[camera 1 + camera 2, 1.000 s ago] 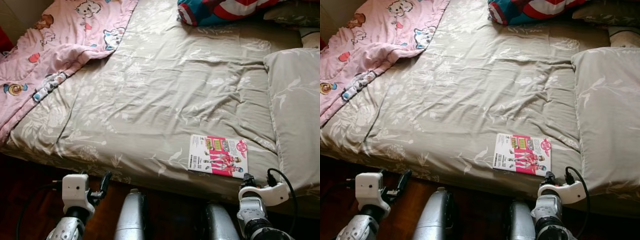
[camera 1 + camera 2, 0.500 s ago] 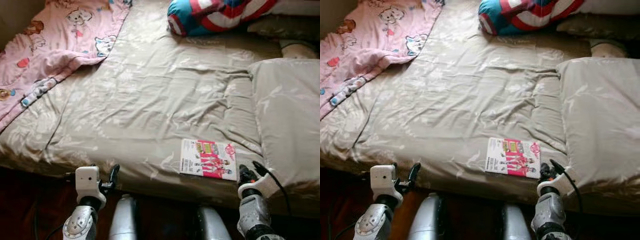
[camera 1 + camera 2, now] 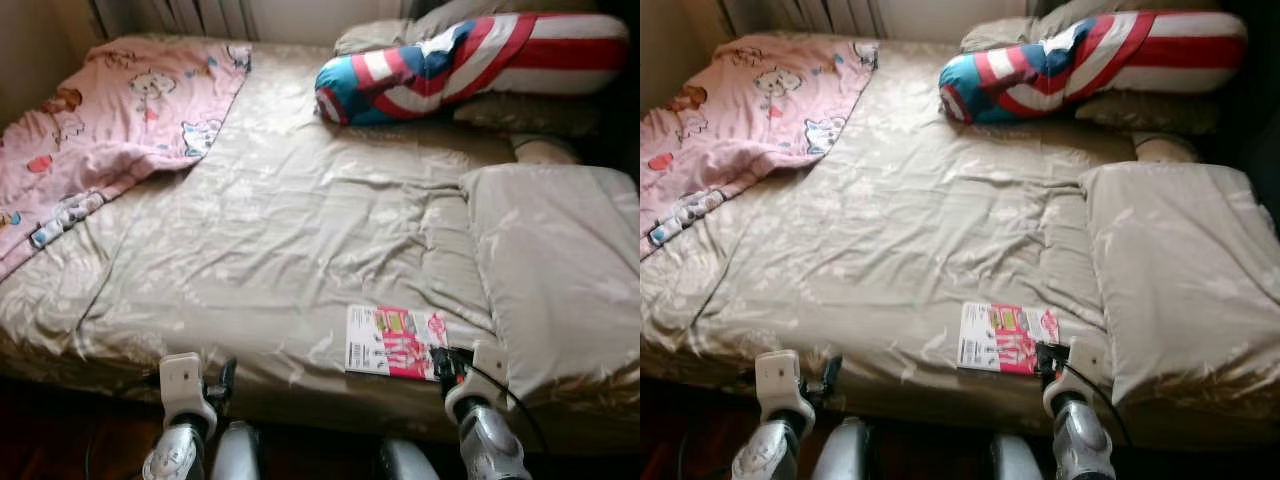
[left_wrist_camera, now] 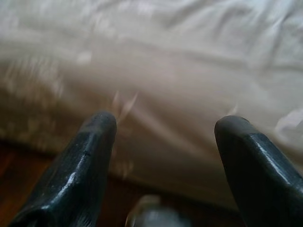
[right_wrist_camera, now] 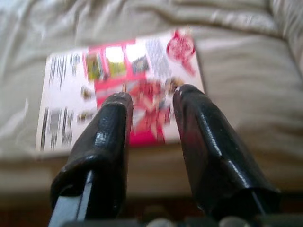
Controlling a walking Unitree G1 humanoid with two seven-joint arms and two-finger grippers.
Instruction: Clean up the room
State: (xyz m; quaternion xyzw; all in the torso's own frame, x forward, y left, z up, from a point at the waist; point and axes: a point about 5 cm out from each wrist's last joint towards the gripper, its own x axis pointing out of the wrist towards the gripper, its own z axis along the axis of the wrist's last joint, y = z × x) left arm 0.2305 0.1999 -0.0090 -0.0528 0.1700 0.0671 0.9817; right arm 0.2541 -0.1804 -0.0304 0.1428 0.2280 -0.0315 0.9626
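A pink-and-white magazine (image 3: 392,341) lies flat on the beige bed sheet (image 3: 300,230), close to the bed's near edge. My right gripper (image 3: 446,363) sits at the magazine's near right corner. In the right wrist view its two black fingers (image 5: 111,123) stand slightly apart, open, pointing over the magazine (image 5: 118,71) with nothing between them. My left gripper (image 3: 222,380) hangs low at the bed's near edge, off to the left of the magazine. Its fingers (image 4: 90,151) are spread wide over the sheet's hanging side.
A pink cartoon-print blanket (image 3: 110,120) is bunched on the bed's far left. A red, white and blue striped bolster (image 3: 450,65) lies at the head. A beige pillow (image 3: 560,260) lies right of the magazine. Dark wooden floor (image 3: 50,440) runs below the bed edge.
The view has tilted up, so the bed's head and the bolster now show. My right gripper has risen at the magazine's near right corner. The left gripper stays low.
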